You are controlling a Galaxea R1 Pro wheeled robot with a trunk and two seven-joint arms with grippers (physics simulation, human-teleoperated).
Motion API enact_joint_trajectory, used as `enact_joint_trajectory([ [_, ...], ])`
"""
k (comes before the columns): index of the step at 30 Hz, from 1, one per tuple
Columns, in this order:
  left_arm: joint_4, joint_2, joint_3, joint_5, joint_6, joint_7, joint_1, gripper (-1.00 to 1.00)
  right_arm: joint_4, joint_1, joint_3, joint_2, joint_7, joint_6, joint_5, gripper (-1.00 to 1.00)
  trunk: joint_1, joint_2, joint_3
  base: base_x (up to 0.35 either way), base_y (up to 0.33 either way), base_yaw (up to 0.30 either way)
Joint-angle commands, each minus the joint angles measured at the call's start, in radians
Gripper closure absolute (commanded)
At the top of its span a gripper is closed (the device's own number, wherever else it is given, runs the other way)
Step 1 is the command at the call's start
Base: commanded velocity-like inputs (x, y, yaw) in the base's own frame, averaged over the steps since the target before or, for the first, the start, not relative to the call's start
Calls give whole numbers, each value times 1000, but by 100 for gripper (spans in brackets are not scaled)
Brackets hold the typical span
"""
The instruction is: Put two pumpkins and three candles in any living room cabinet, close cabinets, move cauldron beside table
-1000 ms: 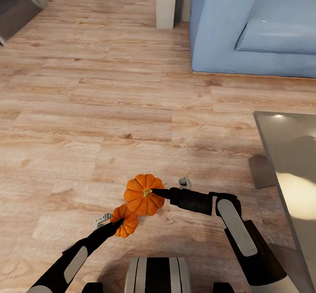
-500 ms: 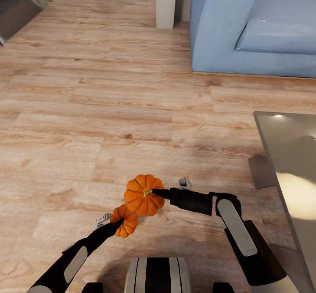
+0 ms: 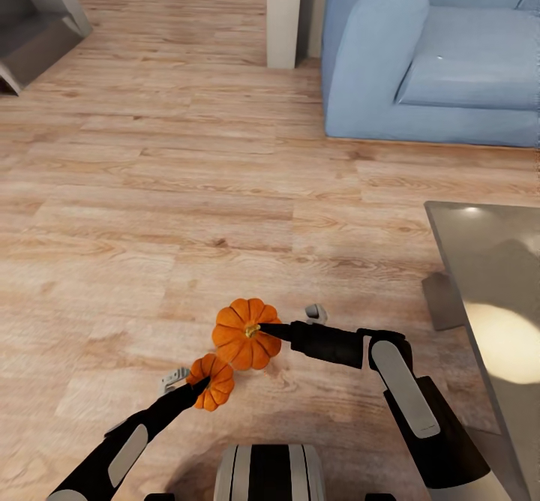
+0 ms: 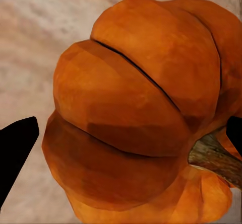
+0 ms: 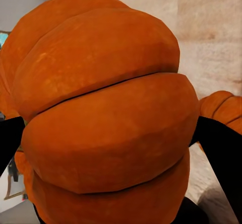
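Two bright-orange ribbed pumpkins hang above the wood floor just in front of the robot's trunk, one in each claw. The larger pumpkin (image 3: pixel 246 334) is clamped in the right gripper (image 3: pixel 271 330), its yellowish stem dimple facing up toward the head camera; in the right wrist view the pumpkin (image 5: pixel 103 118) bulges between the two dark fingers (image 5: pixel 222 148), its segments cut by deep grooves. The smaller pumpkin (image 3: pixel 212 382) sits lower and to the left, nearly touching the larger one, grasped by the left gripper (image 3: pixel 196 385); the left wrist view shows this pumpkin (image 4: pixel 136 118) close up, with a rough brown stem at one side and a black fingertip (image 4: pixel 17 143) at each edge. Compared with half a second ago, the arms and pumpkins sit at the same place in the head view, while the room behind has slid: more of the far floor shows and the table edge lies further left, so the camera has moved, not the things. The glossy grey table (image 3: pixel 487 276) stands to the right, close by the right arm, with a slanted leg under its corner. A blue sofa (image 3: pixel 420 58) lies ahead on the right, a pale post (image 3: pixel 285 10) beside it, and a grey slanted piece of furniture (image 3: pixel 34 36) at far left. The wooden floor (image 3: pixel 150 208) between is open.
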Motion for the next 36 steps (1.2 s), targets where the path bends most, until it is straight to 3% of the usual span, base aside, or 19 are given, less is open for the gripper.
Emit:
enact_joint_trajectory([
  [1, -1, 2, -4, 9, 6, 1, 0, 100, 0, 0, 0, -1, 10, 2, 10, 100, -1, 0, 3, 0, 0, 0],
  [4, -1, 7, -3, 11, 6, 1, 0, 100, 1, 0, 0, -9, 10, 2, 9, 100, -2, 1, 15, 0, 0, 0],
  [8, -1, 42, 1, 18, 12, -2, 0, 100, 1, 0, 0, -20, 11, 3, 9, 100, -4, 2, 31, 0, 0, 0],
  [13, -2, 105, 98, 58, 28, -9, 0, 100, 3, 0, 0, -30, 11, 3, 8, 100, -6, 3, 50, 0, 0, 0],
  [15, -3, 128, 114, 62, 54, -11, 0, 100, 5, 0, 0, -31, 11, 3, 8, 100, -7, 3, 58, 0, 0, 0],
  [20, -32, 186, 153, 64, 241, -14, 0, 100, 9, 0, -4, -31, 11, 3, 8, 100, -9, 5, 77, 0, 0, 0],
  [23, -108, 195, 178, 62, 360, -13, 0, 100, 10, 0, -5, -31, 11, 2, 8, 100, -10, 5, 89, 0, 0, 0],
  [25, -177, 199, 186, 59, 477, -10, 0, 100, 11, 0, -5, -31, 11, 2, 8, 100, -11, 6, 96, 0, 0, 0],
  [30, -233, 204, 195, 59, 579, -7, 0, 100, 12, 0, -5, -31, 10, 2, 8, 100, -14, 7, 116, -3, 0, 0],
  [36, -242, 222, 282, 61, 685, -10, 1, 100, 15, 0, -4, -31, 11, -5, 8, 100, -16, 8, 139, -245, 0, 0],
])
